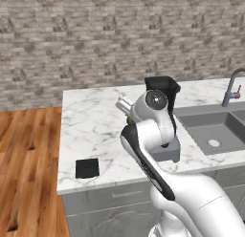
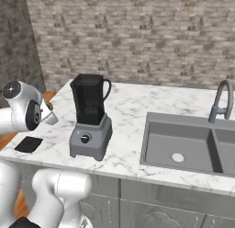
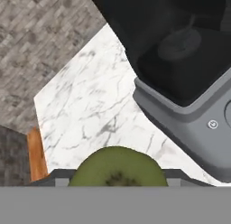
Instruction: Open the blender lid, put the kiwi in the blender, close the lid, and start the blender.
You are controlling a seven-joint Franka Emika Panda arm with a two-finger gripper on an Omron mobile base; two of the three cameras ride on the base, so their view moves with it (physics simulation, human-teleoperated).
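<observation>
Even, bright rendered light; faint shadows.

marble counter [image 1: 91,121], blender [image 2: 91,119], blender lid [image 1: 87,168], sink [image 2: 183,144]

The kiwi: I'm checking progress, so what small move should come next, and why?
Probably lift the kiwi, held in the pincer, up over the blender: its jar stands open, the blender lid lies on the counter, and the fruit sits beside the jar.

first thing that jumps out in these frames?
The kiwi, green and filling the bottom of the hand view, sits between the gripper's tips. Next is the blender, its black jar open-topped, on the marble counter left of the sink. The blender lid lies flat near the counter's front edge.
</observation>
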